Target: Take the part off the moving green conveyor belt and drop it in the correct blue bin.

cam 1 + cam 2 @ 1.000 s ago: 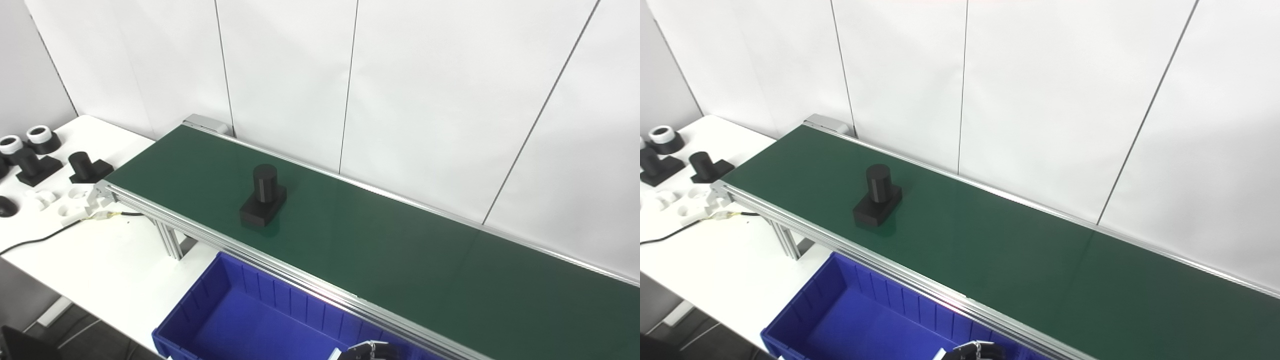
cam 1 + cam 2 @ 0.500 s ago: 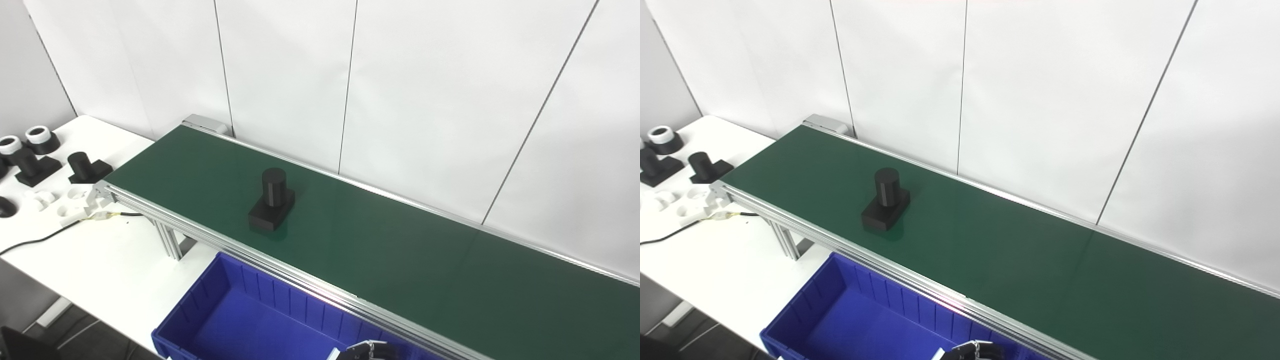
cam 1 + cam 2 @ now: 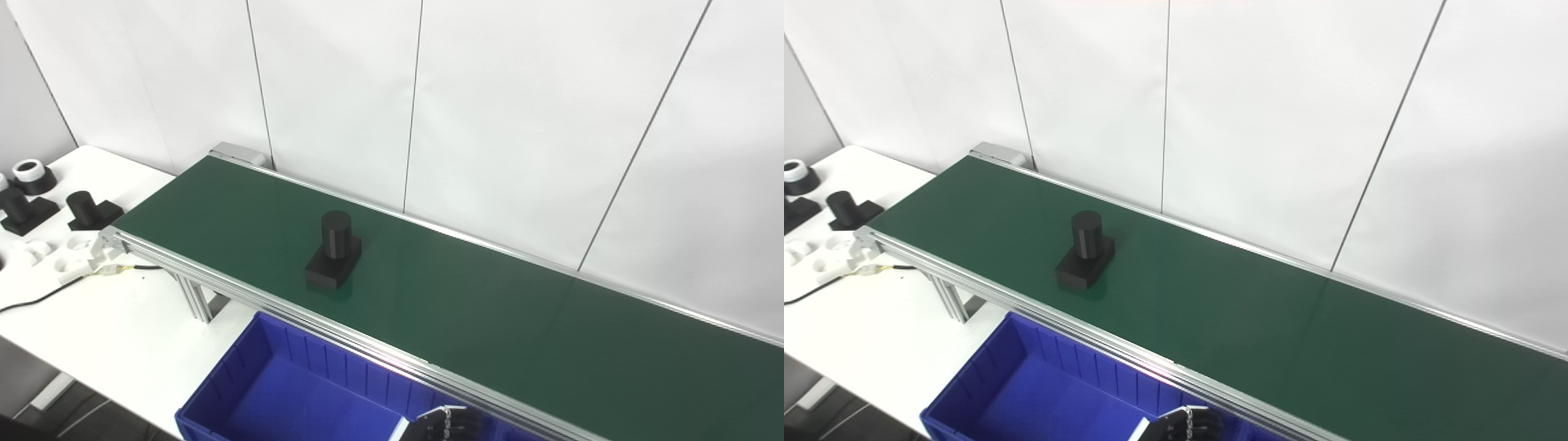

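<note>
The part (image 3: 332, 250) stands upright mid-belt (image 3: 490, 306), a black cylinder on an oblong base; it looks rigid and light, best gripped around the cylinder. Only one hand (image 3: 444, 425) shows, at the bottom edge over the bin (image 3: 275, 392), holding nothing. Whether its fingers (image 3: 1191, 422) are spread or clenched, and which hand it is, I cannot tell.

Lab test cell: green conveyor belt (image 3: 465, 306), blue bin (image 3: 294, 398), white panel walls (image 3: 520, 110).
</note>
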You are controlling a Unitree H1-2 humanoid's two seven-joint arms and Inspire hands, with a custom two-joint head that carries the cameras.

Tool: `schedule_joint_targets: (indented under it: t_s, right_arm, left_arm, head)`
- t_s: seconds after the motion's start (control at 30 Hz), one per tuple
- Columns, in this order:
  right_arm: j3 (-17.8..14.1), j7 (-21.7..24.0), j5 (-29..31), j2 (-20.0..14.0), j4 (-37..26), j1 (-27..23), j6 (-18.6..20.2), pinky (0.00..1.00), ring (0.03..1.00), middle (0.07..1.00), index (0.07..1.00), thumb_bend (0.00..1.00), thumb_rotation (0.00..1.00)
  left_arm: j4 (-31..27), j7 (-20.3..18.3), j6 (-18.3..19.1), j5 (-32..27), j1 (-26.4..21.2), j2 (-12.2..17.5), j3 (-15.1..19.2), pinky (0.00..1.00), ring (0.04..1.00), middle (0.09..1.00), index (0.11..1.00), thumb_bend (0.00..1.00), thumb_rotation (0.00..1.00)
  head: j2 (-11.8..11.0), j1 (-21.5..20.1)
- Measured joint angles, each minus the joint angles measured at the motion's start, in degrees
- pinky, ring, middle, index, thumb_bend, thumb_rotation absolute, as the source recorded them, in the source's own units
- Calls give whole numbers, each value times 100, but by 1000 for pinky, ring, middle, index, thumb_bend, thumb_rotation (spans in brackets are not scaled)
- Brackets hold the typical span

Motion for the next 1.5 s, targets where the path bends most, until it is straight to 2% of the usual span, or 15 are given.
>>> schedule_joint_targets:
  t_s: [0.17,0.27,0.4,0.5,0.57,0.6,0.73,0.93,1.1,1.27,1.37,1.5]
  right_arm:
    - [-55,-12,-59,-15,-65,36,0,605,726,800,815,624,72]
    - [-73,-9,-87,-20,-135,75,0,598,727,795,816,615,68]
    - [-126,-15,-106,-20,-250,92,0,608,729,798,817,617,107]
    - [-151,-15,-104,-12,-309,92,0,605,722,789,809,635,37]
    - [-157,-12,-101,-1,-342,97,0,608,721,791,808,640,26]
    - [-156,-9,-96,5,-364,104,0,611,722,793,808,640,26]
    - [-152,0,-95,39,-380,123,0,618,726,796,803,672,65]
    - [-96,-70,-268,117,-426,230,0,626,724,792,806,658,103]
    - [-28,-133,-426,146,-576,273,0,630,726,792,806,666,151]
    - [0,-285,-515,180,-656,280,-1,621,727,789,806,651,158]
    - [13,-337,-541,207,-686,302,-1,619,723,787,806,648,166]
    - [25,-344,-538,241,-682,302,-1,627,729,792,807,641,138]
  left_arm:
    - [0,-2,0,0,0,1,-18,717,709,723,701,544,0]
    - [0,-13,0,-1,0,2,-26,759,720,733,707,528,0]
    - [-59,-59,0,-3,9,3,-31,763,727,744,718,506,0]
    - [-139,-36,0,15,38,4,-33,747,718,733,717,487,0]
    - [-147,-36,0,15,42,6,-32,744,717,731,715,486,0]
    - [-154,-37,0,14,44,7,-33,744,717,730,714,489,0]
    - [-267,-59,0,12,83,19,-33,745,720,731,715,500,0]
    - [-360,-130,0,-15,139,34,-20,769,726,737,713,490,0]
    - [-529,-236,0,-23,245,41,41,763,720,738,717,485,0]
    - [-602,-381,0,-137,416,63,62,769,727,745,714,523,0]
    - [-695,-454,0,-141,474,61,81,748,718,739,713,530,0]
    - [-709,-519,0,-197,469,53,117,747,725,745,725,517,0]
  head:
    - [17,-79]
    - [236,-158]
    - [316,-263]
    - [308,-369]
    - [316,-396]
    - [403,-465]
    - [422,-641]
    - [519,-905]
    - [685,-1248]
    - [791,-1283]
    - [896,-1581]
    - [949,-1696]
